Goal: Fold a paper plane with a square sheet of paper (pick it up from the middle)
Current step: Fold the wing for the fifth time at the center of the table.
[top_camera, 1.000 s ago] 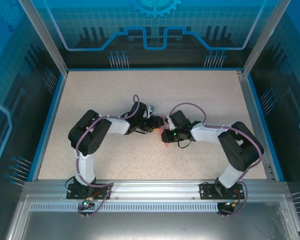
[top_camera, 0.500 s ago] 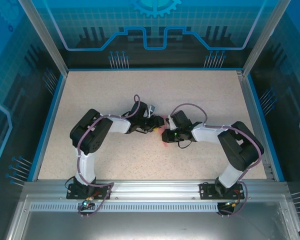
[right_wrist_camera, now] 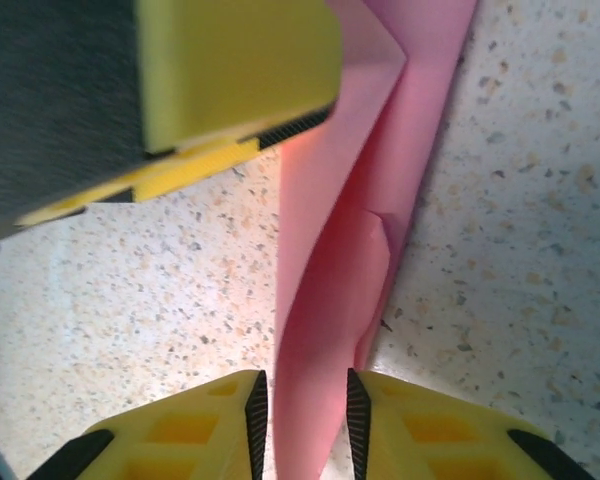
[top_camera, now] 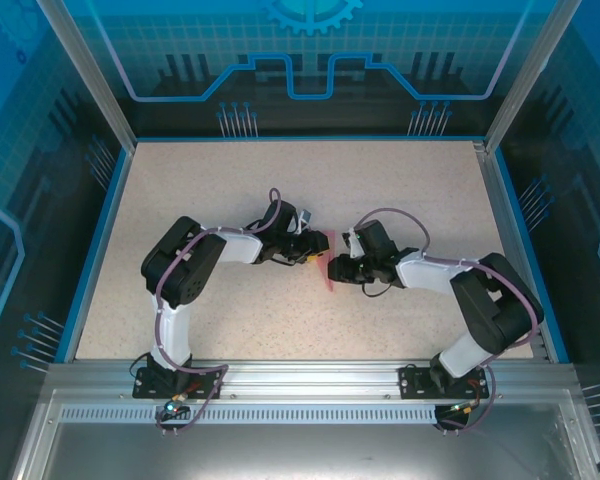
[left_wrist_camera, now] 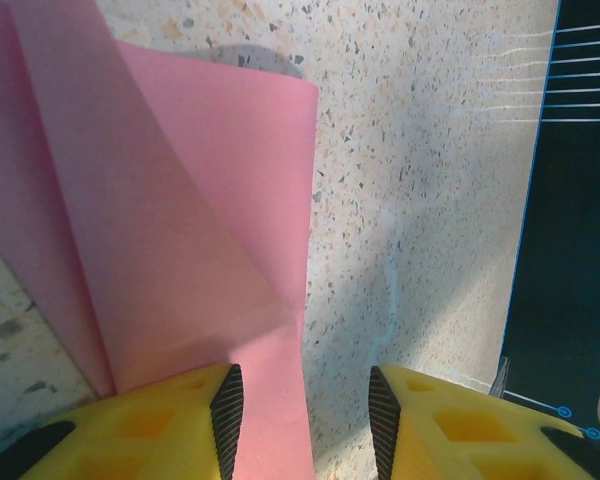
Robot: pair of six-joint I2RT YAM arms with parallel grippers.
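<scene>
The square sheet of paper point(top_camera: 326, 274) is pink and partly folded into a long narrow shape, lying on the speckled table between the two arms. My left gripper point(top_camera: 313, 250) is low at its left edge. In the left wrist view this gripper point(left_wrist_camera: 305, 385) is open, with the paper point(left_wrist_camera: 180, 250) running under the left finger and its straight edge passing between the jaws. My right gripper point(top_camera: 336, 268) comes in from the right. In the right wrist view it point(right_wrist_camera: 300, 390) stands narrowly open around a raised, curved fold of the paper point(right_wrist_camera: 330, 270), not pressing it flat.
The left gripper's yellow finger point(right_wrist_camera: 230, 70) hangs close above the paper's far end in the right wrist view. The speckled table point(top_camera: 230, 190) has blue rails and glass walls round it, with bare surface on all sides of the arms.
The right arm has drawn back to the right, so more of the pink paper shows between the grippers. The right jaws narrowed a little, then widened again. The left arm barely moved.
</scene>
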